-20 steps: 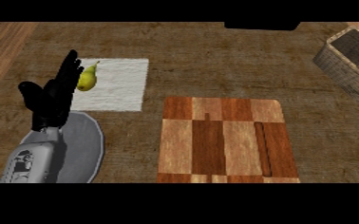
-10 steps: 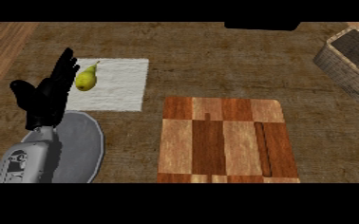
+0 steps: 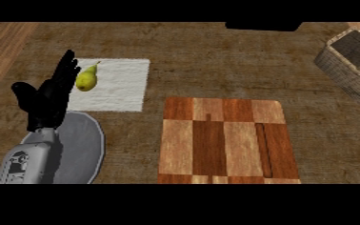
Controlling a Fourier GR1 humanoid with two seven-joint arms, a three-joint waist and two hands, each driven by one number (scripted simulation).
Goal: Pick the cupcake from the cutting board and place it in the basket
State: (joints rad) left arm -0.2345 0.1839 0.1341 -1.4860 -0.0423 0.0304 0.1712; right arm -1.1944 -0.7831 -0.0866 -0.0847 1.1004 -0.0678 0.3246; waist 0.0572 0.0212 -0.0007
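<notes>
The left hand (image 3: 48,100) stands at the left side of the view, fingers (image 3: 67,69) straight and pointing up, thumb spread out to the side, holding nothing. Its grey forearm (image 3: 28,164) comes up from the lower left corner, across a grey plate (image 3: 81,152) that lies on the worktop (image 3: 225,62).

The fingertips overlap the left edge of a white cloth (image 3: 123,86), and a yellow-green pear (image 3: 86,78) lies on that cloth just beside them. The plate's upper rim sits close under the cloth's lower edge.

The cutting board (image 3: 225,143) lies right of centre, well apart from the hand, its near edge running down to the bottom of the view. I cannot make out the cupcake anywhere from here.

The basket (image 3: 342,64) sits at the far right, cut off by the view's edge, above and to the right of the board. A broad stretch of brown worktop lies open between cloth, board and basket. A dark block (image 3: 264,25) sits at the top edge.
</notes>
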